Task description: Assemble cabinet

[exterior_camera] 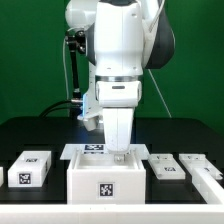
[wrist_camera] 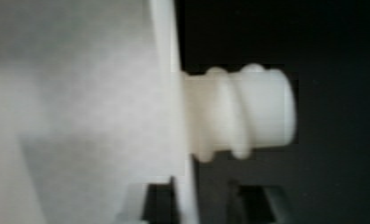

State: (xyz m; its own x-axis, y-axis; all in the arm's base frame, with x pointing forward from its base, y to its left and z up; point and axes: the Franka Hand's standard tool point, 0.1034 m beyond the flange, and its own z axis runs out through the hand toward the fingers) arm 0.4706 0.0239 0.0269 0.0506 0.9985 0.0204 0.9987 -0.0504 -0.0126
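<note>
So the gripper [exterior_camera: 120, 154] is parked straight down on top of the cabinet [exterior_camera: 85, 180], which sits directly below it on the dark table [exterior_camera: 30, 135] with one tag facing the camera. From the exterior view the fingers look dipped right into the cabinet's top edge, and the big white arm [exterior_camera: 120, 50] stands upright above them. The wrist view is pretty blurry, but you can see the two dark fingers [wrist_camera: 159, 204] of the gripper [wrist_camera: 203, 205] standing a little apart with a thin sliver of white and a dark gap between them. I'd call that still closing on a thin bit of the cabinet, though I can't tell which bit exactly. Just ahead of the fingertips a ribbed stub [wrist_camera: 246, 110] sticks out sideways from a flat white panel [wrist_camera: 75, 110], and the stub looks close to the fingers but not between them. Off to the gripper's side, on the exterior view's left, there's a tagged block [exterior_camera: 30, 168] lying well apart from the cabinet. On the exterior view's right are two flat tagged pieces [exterior_camera: 165, 165] [exterior_camera: 205, 170], the nearer one just beside the cabinet. Behind the cabinet, about level with the fingertips, a corner of the marker board [exterior_camera: 72, 152] pokes out flat on the table.
</note>
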